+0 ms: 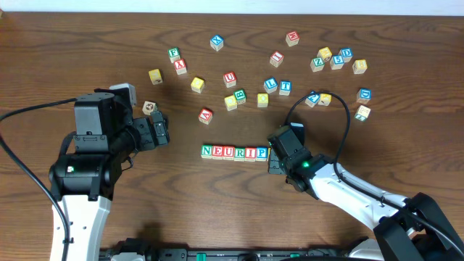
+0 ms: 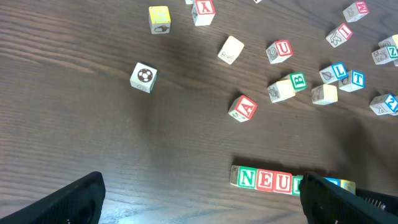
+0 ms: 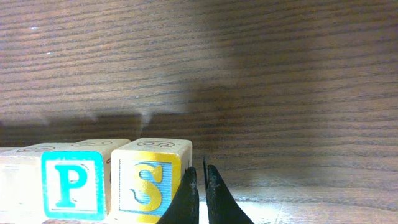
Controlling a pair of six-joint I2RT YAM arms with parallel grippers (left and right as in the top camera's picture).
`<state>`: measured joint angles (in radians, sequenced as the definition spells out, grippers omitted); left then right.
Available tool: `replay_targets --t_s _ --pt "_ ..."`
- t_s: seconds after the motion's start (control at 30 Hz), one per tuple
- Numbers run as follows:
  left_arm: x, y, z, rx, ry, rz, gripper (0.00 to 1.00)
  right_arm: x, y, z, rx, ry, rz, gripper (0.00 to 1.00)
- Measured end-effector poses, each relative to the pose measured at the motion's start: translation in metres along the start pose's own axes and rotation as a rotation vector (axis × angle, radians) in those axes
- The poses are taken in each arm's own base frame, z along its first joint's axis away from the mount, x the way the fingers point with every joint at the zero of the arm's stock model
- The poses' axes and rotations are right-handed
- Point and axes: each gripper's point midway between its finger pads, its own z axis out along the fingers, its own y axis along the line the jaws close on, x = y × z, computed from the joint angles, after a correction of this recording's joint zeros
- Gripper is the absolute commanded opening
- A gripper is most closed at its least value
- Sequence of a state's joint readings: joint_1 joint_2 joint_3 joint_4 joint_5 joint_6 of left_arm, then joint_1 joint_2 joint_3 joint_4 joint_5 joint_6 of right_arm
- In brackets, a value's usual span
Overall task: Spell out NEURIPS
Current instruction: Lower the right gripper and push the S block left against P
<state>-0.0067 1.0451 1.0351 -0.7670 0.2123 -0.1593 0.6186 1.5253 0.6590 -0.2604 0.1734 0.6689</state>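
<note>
I read this as the closing step: the NEURIPS row (image 1: 234, 152) lies mid-table (image 1: 217, 210), its long axis running left to right across the overhead view. Its letters stand upright, tops toward the far edge, and the S cube (image 3: 149, 180) touches the P cube (image 3: 71, 183) at the right end. My right gripper (image 3: 199, 174) is pinched fully closed on nothing, just beside the S, while the left gripper (image 1: 161, 131) hangs spread wide and empty; next I'd back the right one away without dragging the S.

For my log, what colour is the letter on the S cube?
Yellow, inside a yellow border; the S cube shows best in the right wrist view.
</note>
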Motion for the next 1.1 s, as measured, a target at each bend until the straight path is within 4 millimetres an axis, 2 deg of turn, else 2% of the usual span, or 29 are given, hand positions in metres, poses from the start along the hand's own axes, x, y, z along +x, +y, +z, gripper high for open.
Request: replay_targets --t_s 0.57,0.73,1.1 --pt "0.000 0.000 0.000 0.000 0.000 0.000 0.98 0.001 0.003 0.000 -0.016 0.008 -0.023 0.01" --pt "0.000 0.000 0.000 0.000 0.000 0.000 0.98 0.001 -0.002 0.000 0.011 0.003 -0.010 0.01" --pt "0.000 0.000 0.000 0.000 0.000 0.000 0.98 -0.009 -0.001 0.000 0.013 -0.044 0.005 0.01"
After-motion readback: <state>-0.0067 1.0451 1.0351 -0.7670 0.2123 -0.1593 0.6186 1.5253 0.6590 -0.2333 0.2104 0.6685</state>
